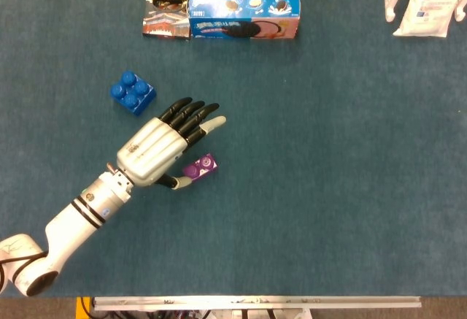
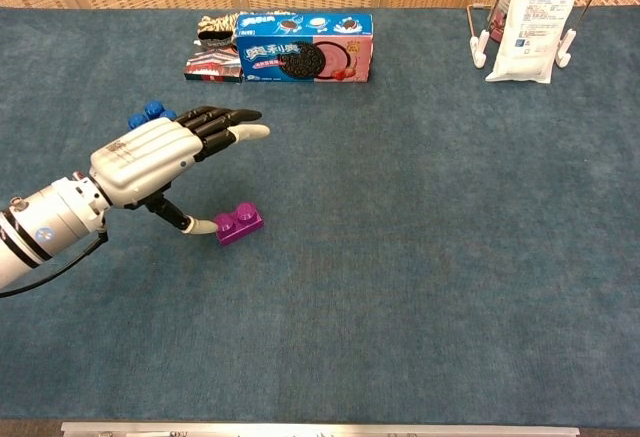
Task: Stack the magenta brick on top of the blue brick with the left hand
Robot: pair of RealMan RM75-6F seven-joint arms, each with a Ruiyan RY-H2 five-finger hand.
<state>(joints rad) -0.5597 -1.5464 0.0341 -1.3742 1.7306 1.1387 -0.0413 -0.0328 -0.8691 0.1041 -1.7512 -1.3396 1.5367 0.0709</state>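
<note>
Magenta brick (image 2: 240, 223) lying on table, thumb tip above its near end. Left hand (image 1: 155, 149) hovering above, fingers spread, holding nothing. Blue brick (image 1: 133, 92) sitting nearby.

We see our left hand (image 2: 150, 162) hovering with fingers (image 2: 225, 122) extended, thumb tip over the edge of the magenta brick (image 2: 240, 224) on the tabletop (image 2: 420, 257); the blue brick (image 2: 150, 113) peeks out behind it.
</note>
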